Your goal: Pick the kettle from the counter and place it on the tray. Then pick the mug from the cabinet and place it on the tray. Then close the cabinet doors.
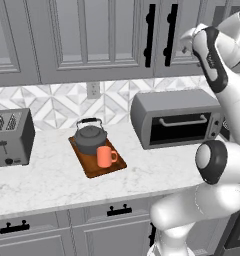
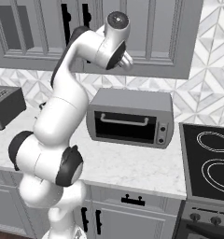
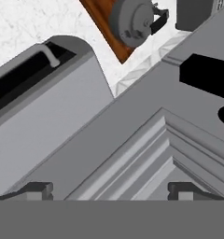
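With kettle and mug on the tray, the gripper, jaws spread and empty, faced the closed, rigid cabinet doors, best moved by black bar handles at two o'clock

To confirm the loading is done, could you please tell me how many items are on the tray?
2: the kettle at the back of the tray, and the mug in front of it, toward the counter edge.

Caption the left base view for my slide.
Kettle and orange mug sit on the tray; cabinet doors shut.
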Motion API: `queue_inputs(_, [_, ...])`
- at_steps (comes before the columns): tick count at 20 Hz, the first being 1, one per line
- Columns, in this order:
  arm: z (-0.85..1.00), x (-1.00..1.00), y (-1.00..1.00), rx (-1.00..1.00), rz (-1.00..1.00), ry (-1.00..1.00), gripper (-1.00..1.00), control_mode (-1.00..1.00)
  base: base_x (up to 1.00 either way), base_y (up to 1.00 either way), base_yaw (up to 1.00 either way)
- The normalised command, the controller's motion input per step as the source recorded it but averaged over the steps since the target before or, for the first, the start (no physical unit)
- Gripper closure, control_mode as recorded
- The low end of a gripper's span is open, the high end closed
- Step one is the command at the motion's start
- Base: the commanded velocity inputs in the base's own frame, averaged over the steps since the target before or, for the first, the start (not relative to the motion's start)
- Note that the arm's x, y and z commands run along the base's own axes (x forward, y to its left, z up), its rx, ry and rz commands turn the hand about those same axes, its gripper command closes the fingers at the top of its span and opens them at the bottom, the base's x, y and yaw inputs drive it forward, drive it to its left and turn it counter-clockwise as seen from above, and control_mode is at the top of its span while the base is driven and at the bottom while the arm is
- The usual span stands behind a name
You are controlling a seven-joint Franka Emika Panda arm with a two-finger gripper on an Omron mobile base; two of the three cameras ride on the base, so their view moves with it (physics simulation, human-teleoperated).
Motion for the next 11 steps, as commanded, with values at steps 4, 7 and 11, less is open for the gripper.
queue_inputs(4, [-0.44,0.41,0.0,-0.05,-0.06,0.02,-1.0,-1.0,0.0,0.0,0.0])
queue_inputs(7, [-0.39,0.25,0.0,-0.02,-0.02,0.0,-1.0,-1.0,0.0,0.0,0.0])
queue_inputs(11, [-0.11,0.04,0.0,0.0,0.0,0.0,-1.0,-1.0,0.0,0.0,0.0])
